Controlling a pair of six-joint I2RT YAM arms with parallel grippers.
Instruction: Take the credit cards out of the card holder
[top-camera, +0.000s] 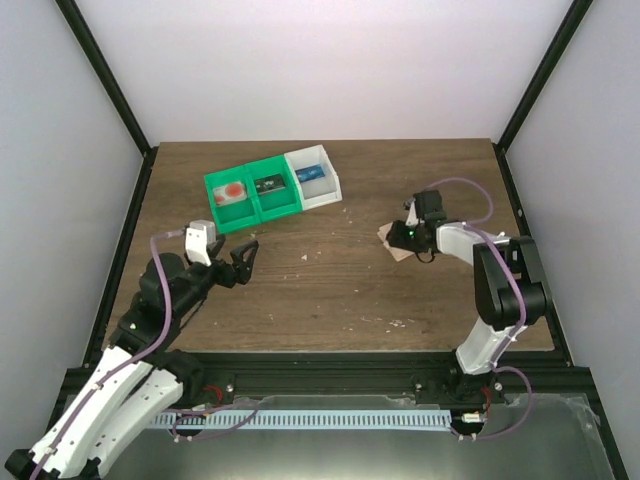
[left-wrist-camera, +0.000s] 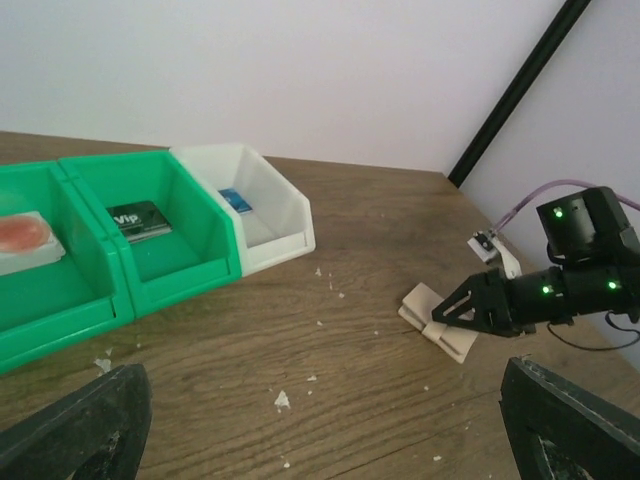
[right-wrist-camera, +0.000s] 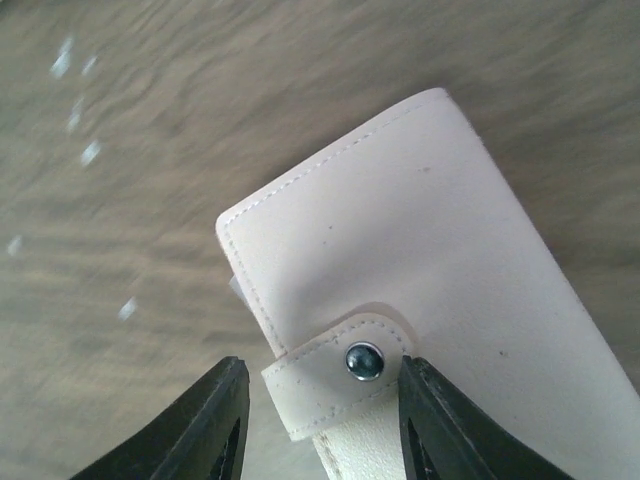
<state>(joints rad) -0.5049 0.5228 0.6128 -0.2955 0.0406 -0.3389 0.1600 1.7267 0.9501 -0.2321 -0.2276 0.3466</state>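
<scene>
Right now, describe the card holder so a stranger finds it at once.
Look at the table's right half, away from the bins. The card holder lies flat at the right fingers: a cream stitched sleeve closed by a snap strap.

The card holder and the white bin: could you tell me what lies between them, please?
Between white bin and card holder lies only bare table with scattered white crumbs, shown in the left wrist view.

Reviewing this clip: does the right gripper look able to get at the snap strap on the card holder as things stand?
Probably yes. The right gripper stands open astride the strap, with nothing between, and the card holder lies on the table, snap closed.
</scene>
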